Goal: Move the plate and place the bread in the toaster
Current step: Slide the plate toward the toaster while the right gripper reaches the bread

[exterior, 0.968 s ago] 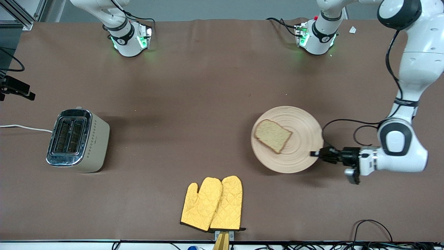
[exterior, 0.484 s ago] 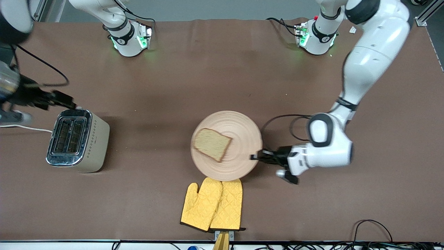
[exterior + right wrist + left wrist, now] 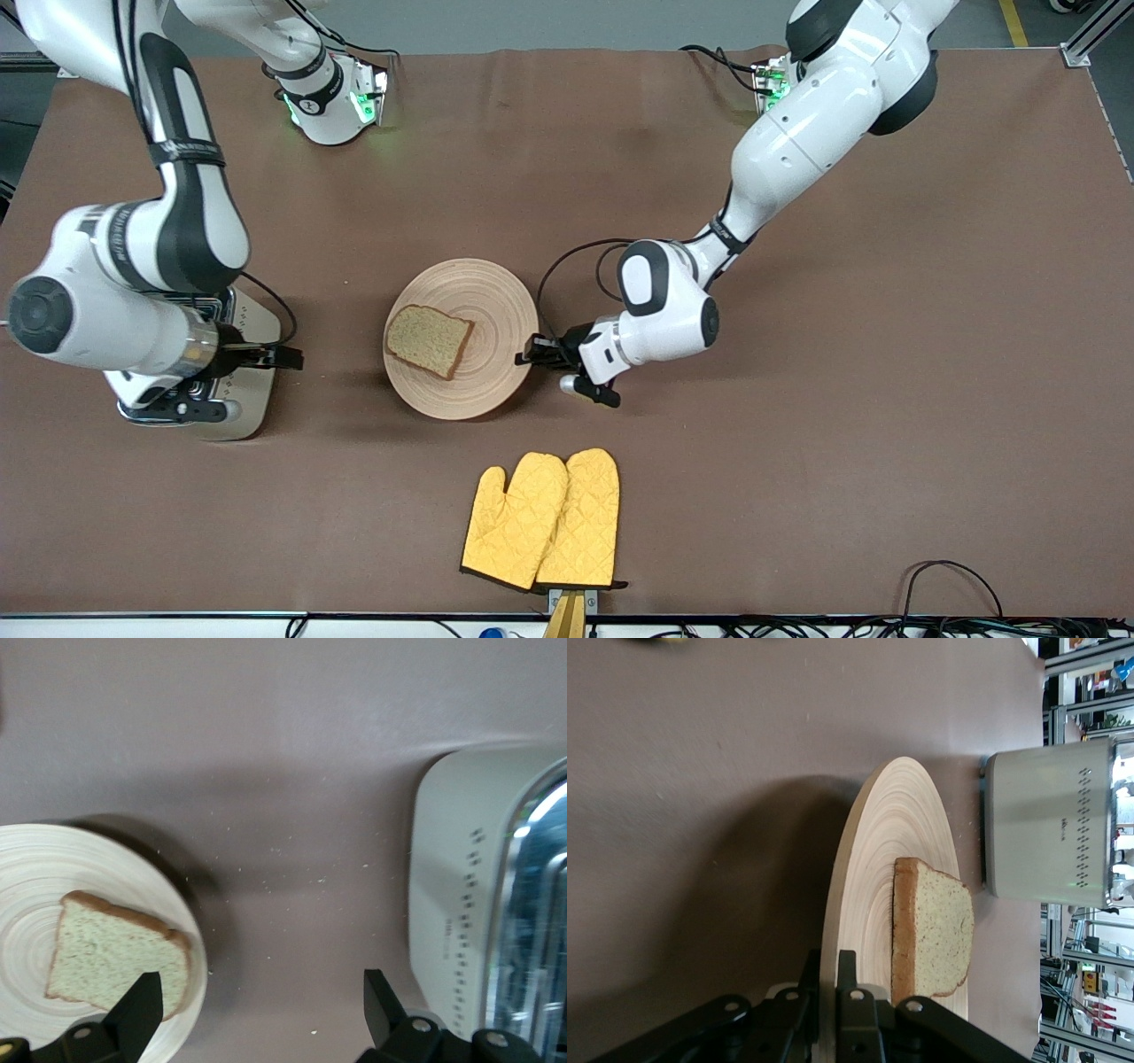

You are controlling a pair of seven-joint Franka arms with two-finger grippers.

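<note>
The round wooden plate (image 3: 483, 306) is near the table's middle, with the bread (image 3: 429, 340) lying flat on it. My left gripper (image 3: 532, 348) is shut on the plate's rim at the side toward the left arm's end. In the left wrist view both fingers (image 3: 849, 967) pinch the plate (image 3: 886, 859) edge, next to the bread (image 3: 939, 930). The beige toaster (image 3: 255, 403) stands toward the right arm's end, largely covered by the right arm. My right gripper (image 3: 288, 358) is open over the bare table between toaster (image 3: 452, 904) and plate (image 3: 35, 868).
A pair of yellow oven mitts (image 3: 542, 521) lies near the table's front edge, nearer the camera than the plate. Loose black cables (image 3: 952, 576) lie at the front edge toward the left arm's end.
My left gripper has carried the plate and bread across the table toward the toaster. The right arm has swung in from the table's end and now hangs over the toaster.
</note>
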